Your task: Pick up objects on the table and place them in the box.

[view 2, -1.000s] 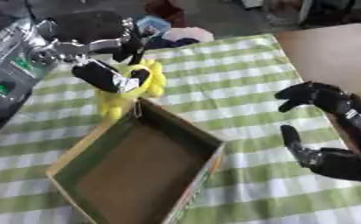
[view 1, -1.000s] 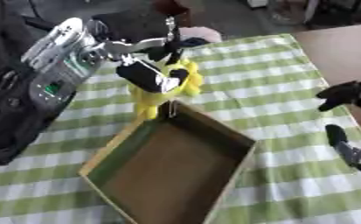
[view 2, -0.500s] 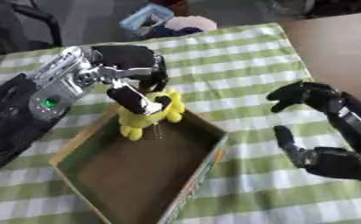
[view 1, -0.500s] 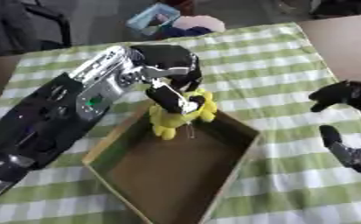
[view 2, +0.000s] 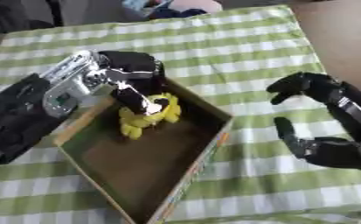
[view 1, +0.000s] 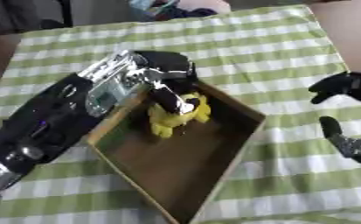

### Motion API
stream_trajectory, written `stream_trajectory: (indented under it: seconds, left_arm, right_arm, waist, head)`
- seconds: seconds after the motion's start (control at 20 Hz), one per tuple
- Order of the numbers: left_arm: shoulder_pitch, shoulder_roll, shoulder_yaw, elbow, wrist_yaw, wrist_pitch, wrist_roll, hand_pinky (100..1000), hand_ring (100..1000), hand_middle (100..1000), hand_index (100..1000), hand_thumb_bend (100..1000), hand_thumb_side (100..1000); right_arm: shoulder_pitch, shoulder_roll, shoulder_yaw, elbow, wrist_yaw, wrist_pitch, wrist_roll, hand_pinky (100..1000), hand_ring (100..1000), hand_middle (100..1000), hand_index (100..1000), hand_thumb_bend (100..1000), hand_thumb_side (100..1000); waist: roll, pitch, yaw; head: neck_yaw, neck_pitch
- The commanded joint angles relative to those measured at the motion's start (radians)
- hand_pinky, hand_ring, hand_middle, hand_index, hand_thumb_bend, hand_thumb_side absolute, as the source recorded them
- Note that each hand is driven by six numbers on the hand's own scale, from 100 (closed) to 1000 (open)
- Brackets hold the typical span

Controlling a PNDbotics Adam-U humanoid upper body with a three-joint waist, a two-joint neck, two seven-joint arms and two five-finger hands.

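Left eye view: left robot hand (view 1: pixel 170 89) was curled round the yellow toy (view 1: pixel 180 114), low inside the box (view 1: pixel 237 151) near its far corner, presumably for release. Right robot hand (view 2: pixel 321 118) idled spread over the desk (view 1: pixel 237 48).

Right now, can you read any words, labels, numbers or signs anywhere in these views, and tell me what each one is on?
No readable text in either view.
Left hand, arm panel: pale and greenish patches, too blurred to read.
Yellow toy: no lettering visible.
Box: plain walls, no lettering visible.
Green checked tablecloth: pattern only.
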Motion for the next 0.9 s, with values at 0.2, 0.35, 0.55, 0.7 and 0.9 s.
stream_trajectory:
  seconds: [0.2,0.35,0.55,0.7,0.9]
  left_arm:
    - [0.023,0.032,0.016,-0.008,0.003,0.012,-0.033,674,595,537,717,100,408]
    - [0.039,0.045,0.023,-0.027,-0.002,0.018,-0.041,745,699,661,815,232,477]
    - [0.058,0.063,0.041,-0.069,-0.022,0.038,-0.026,805,771,761,878,547,605]
    - [0.071,0.076,0.059,-0.097,-0.027,0.067,0.001,824,787,784,894,618,669]
    - [0.093,0.092,0.094,-0.141,-0.013,0.114,0.05,829,786,785,897,643,718]
  right_arm:
    - [-0.002,-0.008,-0.007,-0.021,-0.019,-0.002,0.013,783,692,740,821,100,100]
    - [-0.002,-0.007,-0.005,-0.022,-0.024,-0.002,0.02,771,690,739,821,100,100]
    - [-0.002,-0.006,-0.004,-0.022,-0.028,-0.003,0.024,773,688,738,822,100,100]
    - [-0.001,-0.004,-0.007,-0.022,-0.027,-0.003,0.021,776,688,738,822,100,100]
    - [0.0,-0.005,-0.009,-0.021,-0.023,-0.001,0.019,778,688,738,823,100,100]
  waist:
    - [-0.009,-0.015,0.007]
    - [-0.01,-0.016,0.01]
    - [-0.014,-0.016,0.015]
    - [-0.015,-0.016,0.017]
    - [-0.017,-0.017,0.023]
  head:
    - [0.0,0.013]
    - [0.0,0.013]
    - [-0.001,0.013]
    - [-0.004,0.013]
    - [-0.006,0.013]
